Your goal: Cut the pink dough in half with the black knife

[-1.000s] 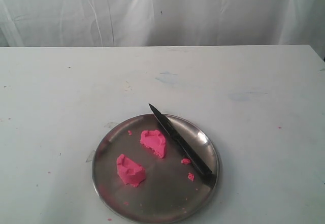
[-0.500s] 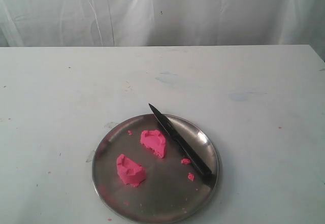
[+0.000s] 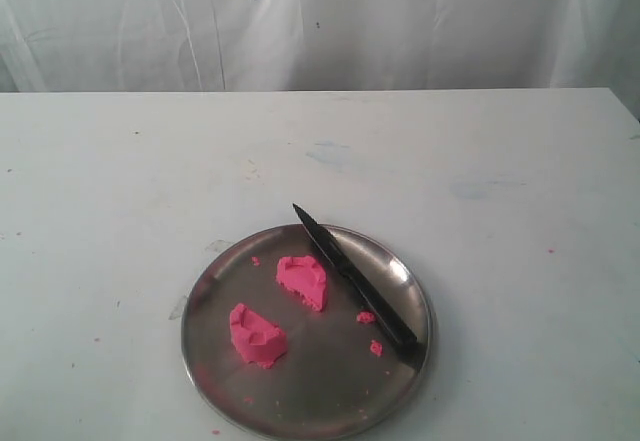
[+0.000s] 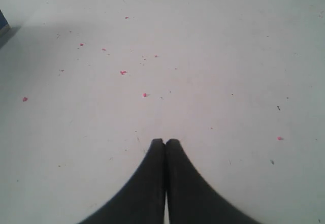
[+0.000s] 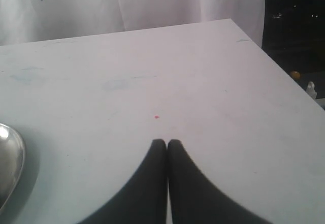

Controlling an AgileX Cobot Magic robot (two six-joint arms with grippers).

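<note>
The pink dough (image 3: 302, 282) is seen as two rough chunks lying apart on the metal plate (image 3: 205, 296), one near the middle and the other chunk (image 3: 256, 336) nearer the camera. The black knife (image 3: 355, 281) is laid flat across the plate just beside the first chunk, its tip over the far rim. The cut is judged to be done, so the remaining step is best served by holding both arms clear of the plate, so that neither chunk nor knife is disturbed. The left end effector (image 4: 165, 141) is pressed together, empty, over bare surface (image 4: 228, 56) dotted with pink crumbs (image 4: 123, 72). The right end effector (image 5: 167, 141) is likewise closed on nothing and aimed low across the surface, with only the plate's rim caught at the edge of its view.
</note>
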